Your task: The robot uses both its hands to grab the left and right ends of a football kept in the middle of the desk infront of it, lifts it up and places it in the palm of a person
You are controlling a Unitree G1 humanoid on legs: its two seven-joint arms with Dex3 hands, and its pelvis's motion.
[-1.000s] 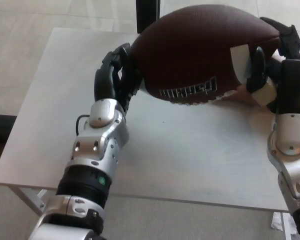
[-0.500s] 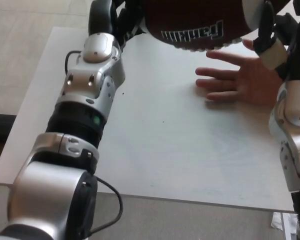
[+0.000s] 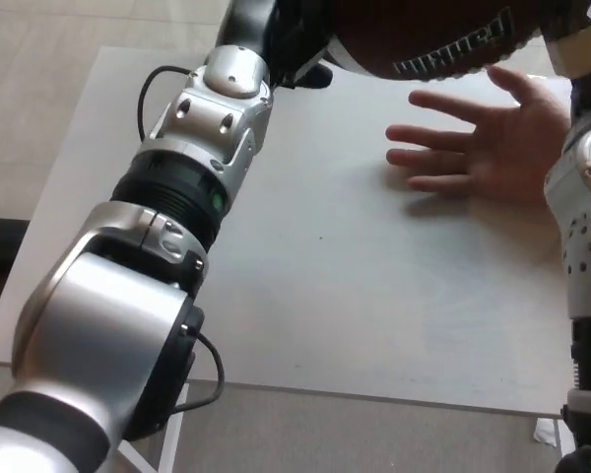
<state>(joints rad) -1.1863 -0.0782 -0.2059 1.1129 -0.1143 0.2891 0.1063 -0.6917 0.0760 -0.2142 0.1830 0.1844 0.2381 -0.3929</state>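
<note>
Fingers of our left hand [image 3: 294,44] and right hand [image 3: 576,44] clasp the brown leather football [image 3: 424,34] above a person's open palm [image 3: 492,148] near the white counter's [image 3: 325,276] far right edge

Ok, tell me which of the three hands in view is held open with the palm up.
The person's hand, bare, fingers spread above the desk; the robot's black hands grip the football.

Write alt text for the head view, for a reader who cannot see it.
A brown football is held up at the top edge of the picture between the robot's left hand and right hand, above a person's open hand that lies palm up over the white desk. The long silver left arm fills the picture's left side.
</note>
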